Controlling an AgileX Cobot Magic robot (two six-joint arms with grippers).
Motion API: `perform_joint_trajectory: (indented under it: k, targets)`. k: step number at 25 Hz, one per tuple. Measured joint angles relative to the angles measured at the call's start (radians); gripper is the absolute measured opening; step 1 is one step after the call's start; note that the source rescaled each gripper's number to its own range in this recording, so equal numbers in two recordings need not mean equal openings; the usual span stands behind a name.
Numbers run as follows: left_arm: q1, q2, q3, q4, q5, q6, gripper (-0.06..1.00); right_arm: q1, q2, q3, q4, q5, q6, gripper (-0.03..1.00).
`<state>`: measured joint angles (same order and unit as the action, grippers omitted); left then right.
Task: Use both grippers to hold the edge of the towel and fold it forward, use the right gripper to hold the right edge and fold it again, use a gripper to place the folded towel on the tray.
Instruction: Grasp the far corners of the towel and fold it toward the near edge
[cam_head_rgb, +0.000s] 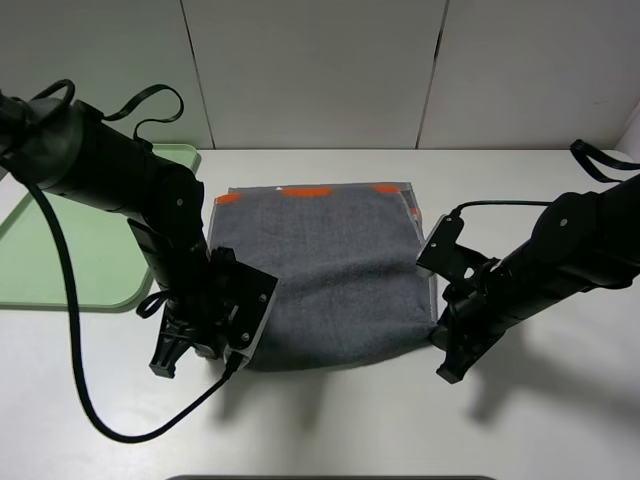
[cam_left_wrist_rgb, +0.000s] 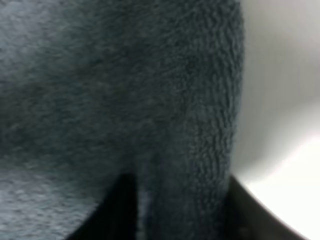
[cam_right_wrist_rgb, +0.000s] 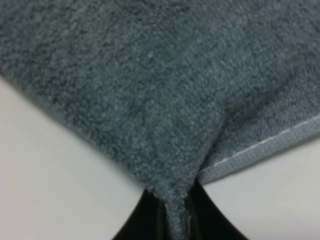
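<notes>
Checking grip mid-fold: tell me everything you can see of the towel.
The towel is dark grey terry cloth with orange patches and a pale hem along its far edge. It lies on the white table, near corners raised: left jaws pinch one, right jaws the other. A hemmed layer shows beneath the right corner.

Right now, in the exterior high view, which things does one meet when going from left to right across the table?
the tray → the left gripper, holding the towel's near left corner → the towel → the right gripper, holding the near right corner
</notes>
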<state>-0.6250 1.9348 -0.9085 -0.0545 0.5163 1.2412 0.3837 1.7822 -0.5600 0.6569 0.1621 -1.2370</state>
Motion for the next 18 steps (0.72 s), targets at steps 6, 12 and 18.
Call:
perform_joint_trajectory:
  k: [6, 12, 18]
  targets:
    - [0.000, 0.002, 0.000, -0.003, 0.006, 0.000, 0.01, 0.000, 0.000, 0.000, 0.000, -0.001, 0.000, 0.00]
    - [0.000, -0.008, -0.001, -0.003, 0.016, 0.000, 0.01, 0.000, -0.044, 0.004, -0.007, -0.001, 0.000, 0.00]
    - [0.000, -0.120, -0.001, -0.003, 0.046, -0.012, 0.01, 0.000, -0.164, 0.006, -0.011, 0.035, 0.000, 0.00]
